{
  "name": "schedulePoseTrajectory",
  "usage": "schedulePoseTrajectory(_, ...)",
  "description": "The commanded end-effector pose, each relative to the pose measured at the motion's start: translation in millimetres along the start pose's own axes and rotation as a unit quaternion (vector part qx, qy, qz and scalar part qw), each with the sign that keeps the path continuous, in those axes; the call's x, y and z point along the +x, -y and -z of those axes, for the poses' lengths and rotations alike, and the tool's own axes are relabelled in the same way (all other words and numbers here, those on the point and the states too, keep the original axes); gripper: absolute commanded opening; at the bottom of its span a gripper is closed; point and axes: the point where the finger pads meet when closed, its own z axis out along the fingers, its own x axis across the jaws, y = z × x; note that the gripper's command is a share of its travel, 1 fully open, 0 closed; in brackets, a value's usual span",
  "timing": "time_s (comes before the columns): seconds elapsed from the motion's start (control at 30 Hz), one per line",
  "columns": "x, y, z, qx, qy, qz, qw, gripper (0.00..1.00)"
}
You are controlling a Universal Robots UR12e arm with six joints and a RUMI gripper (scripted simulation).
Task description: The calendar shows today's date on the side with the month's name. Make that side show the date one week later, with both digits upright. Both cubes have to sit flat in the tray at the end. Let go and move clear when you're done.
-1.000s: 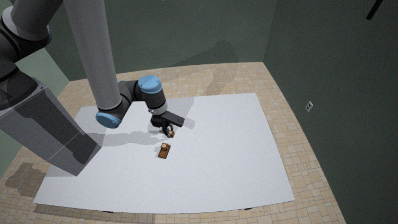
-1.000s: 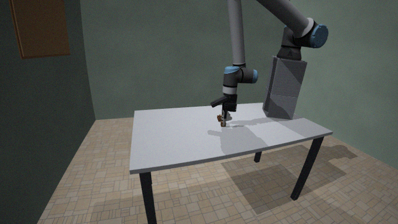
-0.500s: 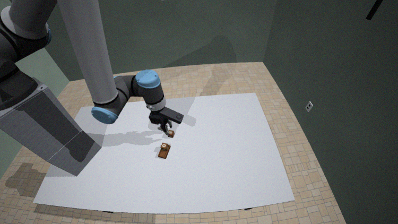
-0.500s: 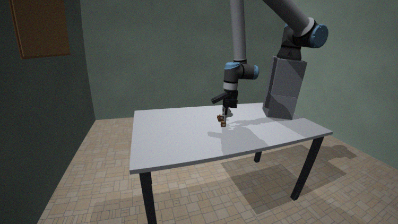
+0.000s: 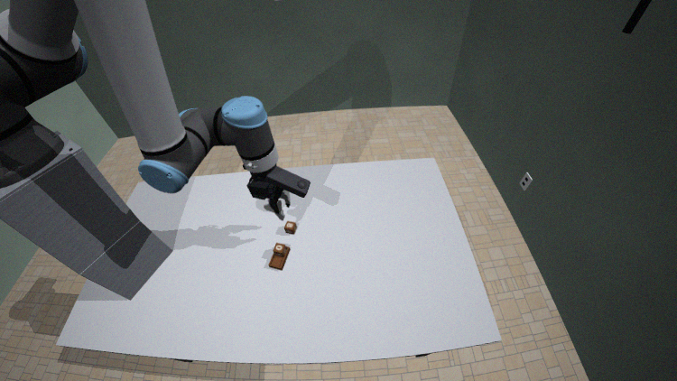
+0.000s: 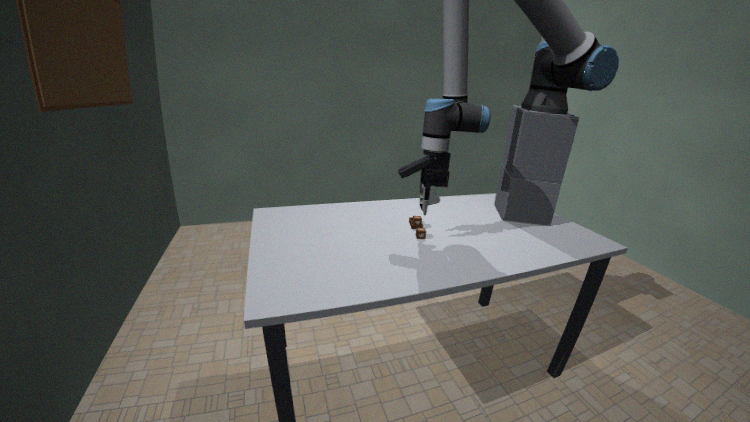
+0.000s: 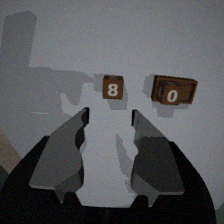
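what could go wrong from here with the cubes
The 8 cube lies loose on the table, outside the tray, and the open gripper holds nothing. A regrasp that comes in off-centre could push or tip it and change which face is up. The 0 cube sits in the tray close beside it, so returning the loose cube might bump it or leave one cube tilted.

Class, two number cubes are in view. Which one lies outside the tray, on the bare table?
The cube showing 8. It sits alone on the table, while the cube showing 0 sits in the brown tray.
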Motion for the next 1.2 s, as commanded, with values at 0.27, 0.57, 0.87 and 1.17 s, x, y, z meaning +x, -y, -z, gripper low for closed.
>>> schedulePoseTrajectory(0.27,1.3,-2.0,2.6,-0.003,0.000,-0.001,1.000,1.00)
schedulePoseTrajectory(0.57,1.1,-1.4,3.3,-0.002,0.000,-0.001,1.000,1.00)
schedulePoseTrajectory(0.87,1.1,-1.3,3.2,-0.002,0.000,-0.003,1.000,1.00)
schedulePoseTrajectory(1.17,1.0,0.9,2.6,-0.002,0.000,-0.043,0.999,1.00)
